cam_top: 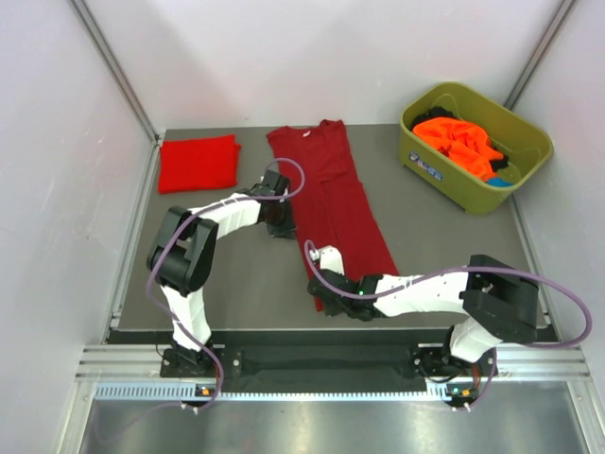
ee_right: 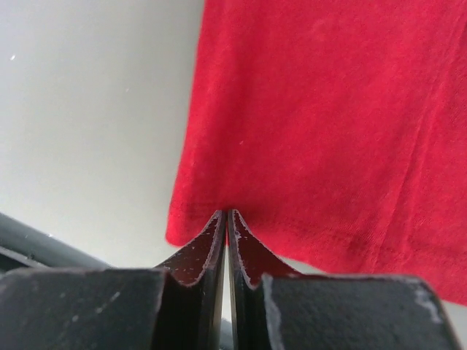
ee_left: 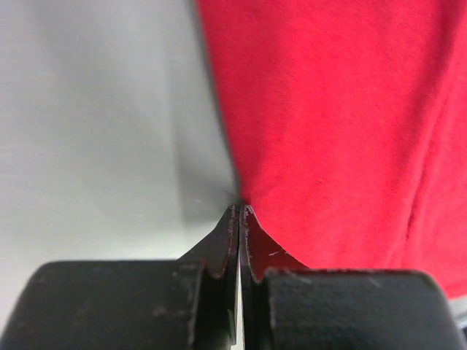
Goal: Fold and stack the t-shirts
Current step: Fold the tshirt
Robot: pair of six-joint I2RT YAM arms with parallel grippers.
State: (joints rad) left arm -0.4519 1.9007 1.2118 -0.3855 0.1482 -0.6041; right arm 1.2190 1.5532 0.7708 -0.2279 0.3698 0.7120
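Nearest, the right tool (ee_right: 226, 213) pinches the stitched hem corner of the crimson shirt (cam_top: 331, 189) stretched along the worktop (cam_top: 236, 274). The left tool (ee_left: 239, 208), further on, nips its side edge, both grips clear only from the wrists. Beyond lie a folded red shirt (cam_top: 197, 163) and orange shirts (cam_top: 458, 140) heaped in a tub (cam_top: 444, 180).

On the table (cam_top: 236, 274), the folded t-shirt (cam_top: 198, 163) lies at the upper left. Right of it, the spread t-shirt (cam_top: 331, 203) runs from upper centre down to lower centre. The tub (cam_top: 475, 147) sits at the upper right, with bundled t-shirts (cam_top: 458, 140) inside. The left gripper (cam_top: 281, 225) meets the spread t-shirt's left edge midway down, and the right gripper (cam_top: 319, 301) meets its lower left corner.
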